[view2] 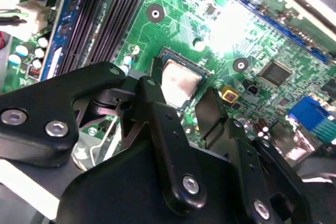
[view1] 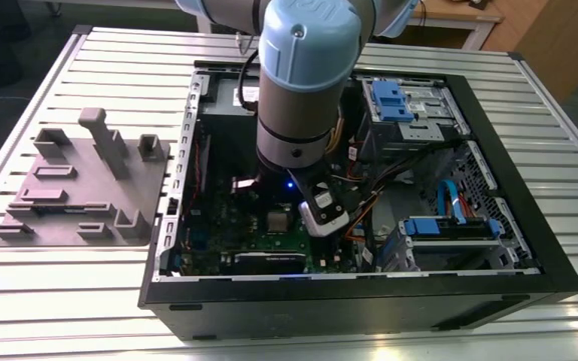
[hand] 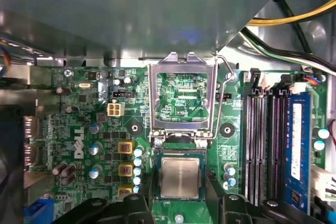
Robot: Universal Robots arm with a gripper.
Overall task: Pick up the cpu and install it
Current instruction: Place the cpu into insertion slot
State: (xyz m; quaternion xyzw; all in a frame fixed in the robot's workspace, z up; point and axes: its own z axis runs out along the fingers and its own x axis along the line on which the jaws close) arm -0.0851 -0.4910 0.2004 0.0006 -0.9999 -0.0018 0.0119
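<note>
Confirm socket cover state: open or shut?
Open. The cover stands flipped back, board visible through its window; the cpu lies bare in the socket.

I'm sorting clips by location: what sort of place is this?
Probably a robotics lab or workshop: an open computer case lies on a slatted metal table, beside a grey fixture plate, with a robot arm reaching inside.

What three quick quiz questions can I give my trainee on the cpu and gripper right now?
1. True or false: the cpu lies in the socket.
2. The load frame is: A) shut over the cpu; B) swung open, clear of the cpu; C) held in the gripper.
3. Fill in: the gripper stands ___, one finger on each side of the cpu.

Key: 1 true; 2 B; 3 open.
</note>
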